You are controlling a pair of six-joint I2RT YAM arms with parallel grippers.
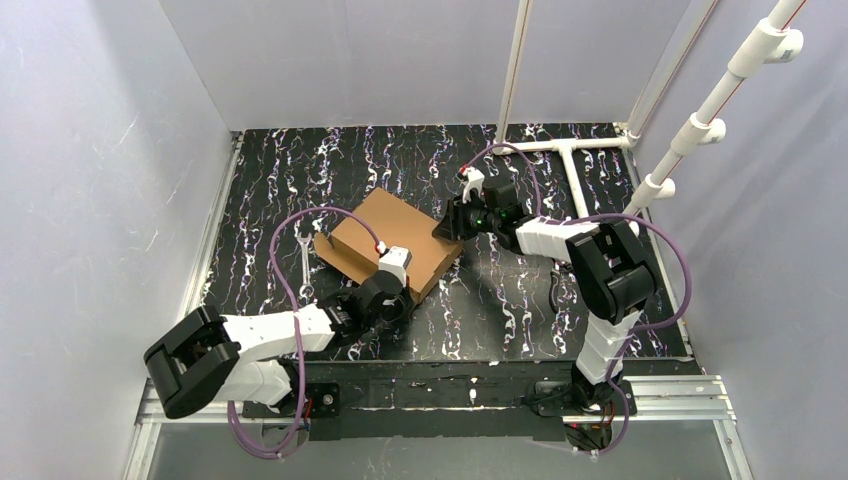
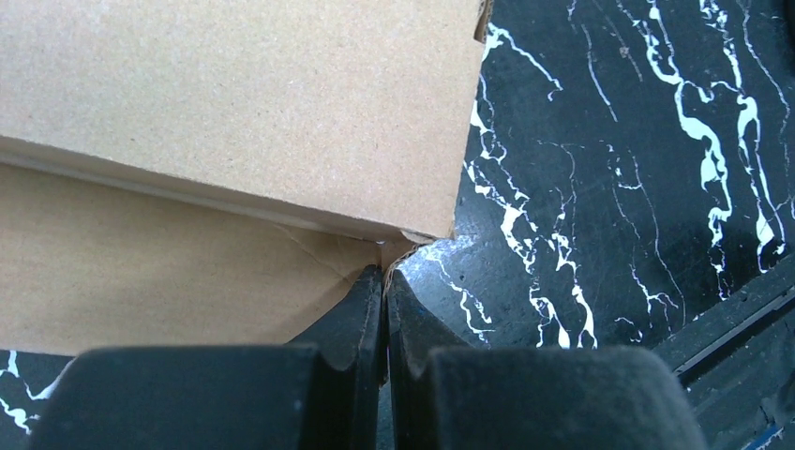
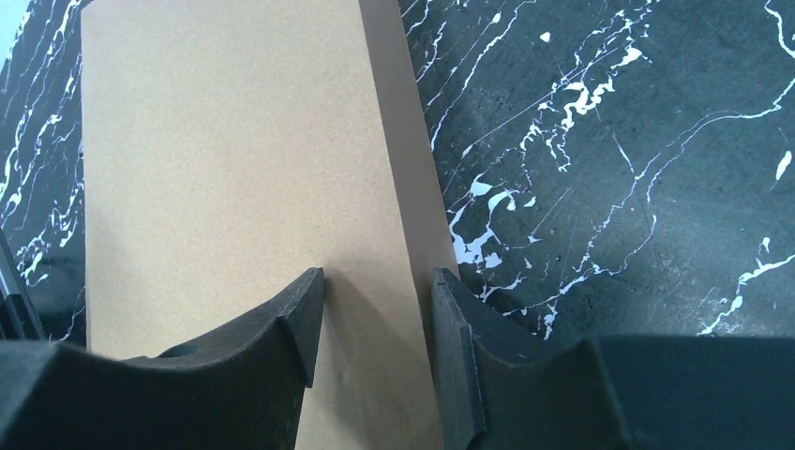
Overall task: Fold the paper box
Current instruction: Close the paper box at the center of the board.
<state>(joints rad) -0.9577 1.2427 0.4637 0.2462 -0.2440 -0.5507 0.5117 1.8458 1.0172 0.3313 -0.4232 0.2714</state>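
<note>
Brown paper box mid-table, left gripper clenched (fingertips at its near corner), right gripper parted astride its right corner.

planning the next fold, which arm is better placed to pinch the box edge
Left, probably. The right claw is open with the edge of the paper box between its fingers, so it still needs to close. The left claw is shut, tips at the near corner; it already has the cardboard edge pinched.
</note>
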